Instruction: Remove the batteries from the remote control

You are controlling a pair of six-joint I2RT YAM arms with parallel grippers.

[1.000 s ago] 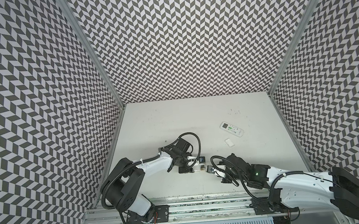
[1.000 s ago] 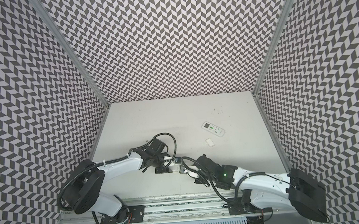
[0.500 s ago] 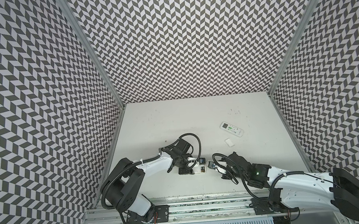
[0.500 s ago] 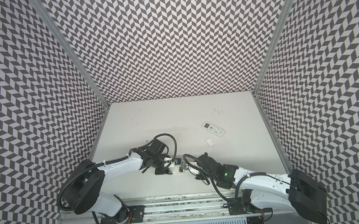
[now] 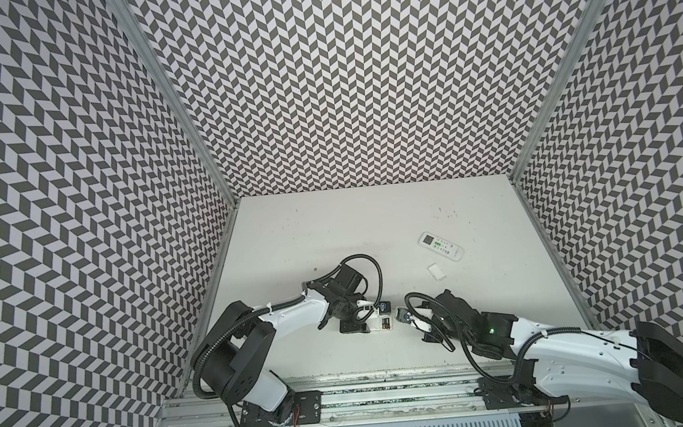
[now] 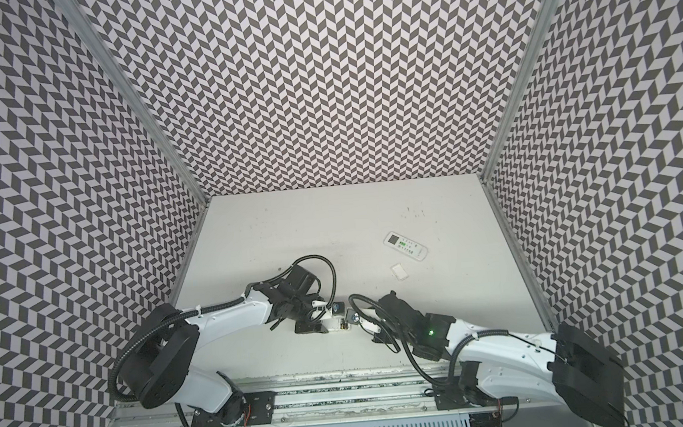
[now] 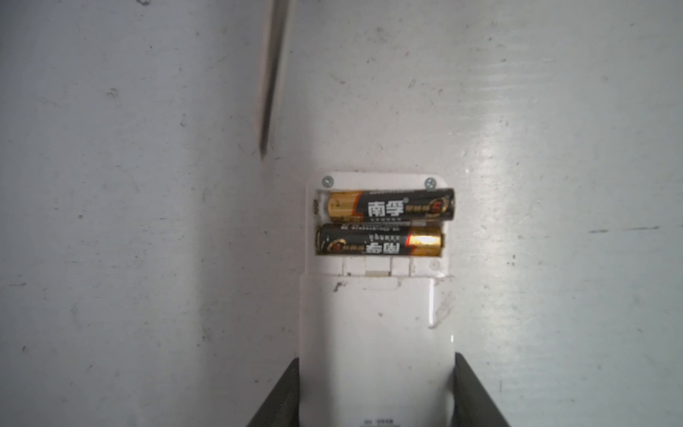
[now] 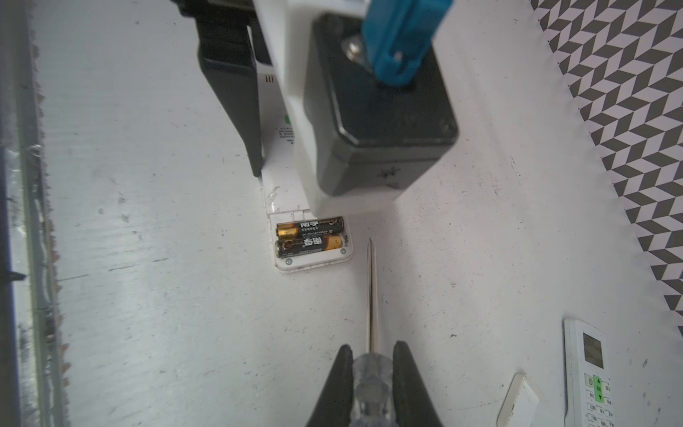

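change: right gripper (image 8: 369,355), clenched on the long clear-handled screwdriver (image 8: 371,295), had drawn the tip back from the white rounded remote control (image 7: 377,332) | meaning: prying likely paused, nothing unloaded | hold: left gripper (image 7: 377,356) grasped the remote, back up, on the table (image 7: 111,222) | open battery bay (image 7: 377,181): both black gold-ended batteries (image 7: 384,209) inside, one end riding over the wall

Walls: black-and-white chevron-patterned panels (image 5: 321,78) on three sides.
Corners: grey metal posts (image 5: 172,98).
Surface: scuffed white tabletop (image 5: 333,232), soft glare.
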